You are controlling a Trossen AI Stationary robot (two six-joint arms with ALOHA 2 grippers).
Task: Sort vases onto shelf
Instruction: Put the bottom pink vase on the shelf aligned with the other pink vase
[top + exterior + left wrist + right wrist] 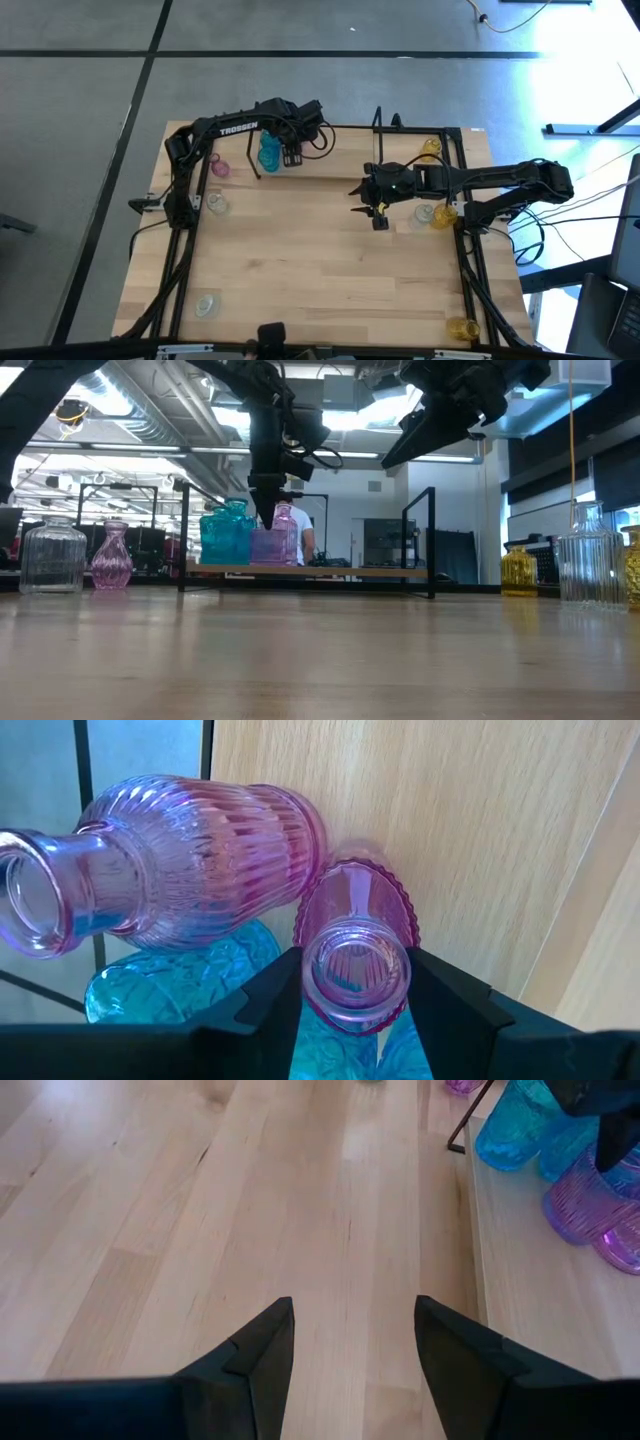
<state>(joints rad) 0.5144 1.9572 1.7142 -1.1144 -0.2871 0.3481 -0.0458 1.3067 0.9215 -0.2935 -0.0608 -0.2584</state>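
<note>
The light-wood shelf (pixel 340 165) stands along the table's far edge. At its left end are two teal vases (pixel 270 150), a ribbed pink vase (pixel 190 860) and a second pink vase (pixel 358 900), all standing on their bases. My left gripper (pixel 355 975) reaches down over this group and is shut on the second pink vase. My right gripper (pixel 352 1350) hovers open above bare tabletop near the middle right (pixel 378 215), with nothing between its fingers. My left gripper pinches the pink vase's neck (pixel 355 935), just under the mouth, between its two fingers (pixel 270 1000). The fingers come from above, pointing steeply down. The vase stands upright on the shelf plank (pixel 340 571), next to the other pink vase and the teal ones.
Loose on the table are a pink vase (pixel 219 168) and clear vases (pixel 216 204) (pixel 205 305) on the left. A clear vase (pixel 425 213) and yellow vases (pixel 445 213) (pixel 460 327) stand on the right. Another yellow vase (pixel 430 148) is on the table to the right of the shelf. The shelf has thin black end frames (pixel 432 540).
</note>
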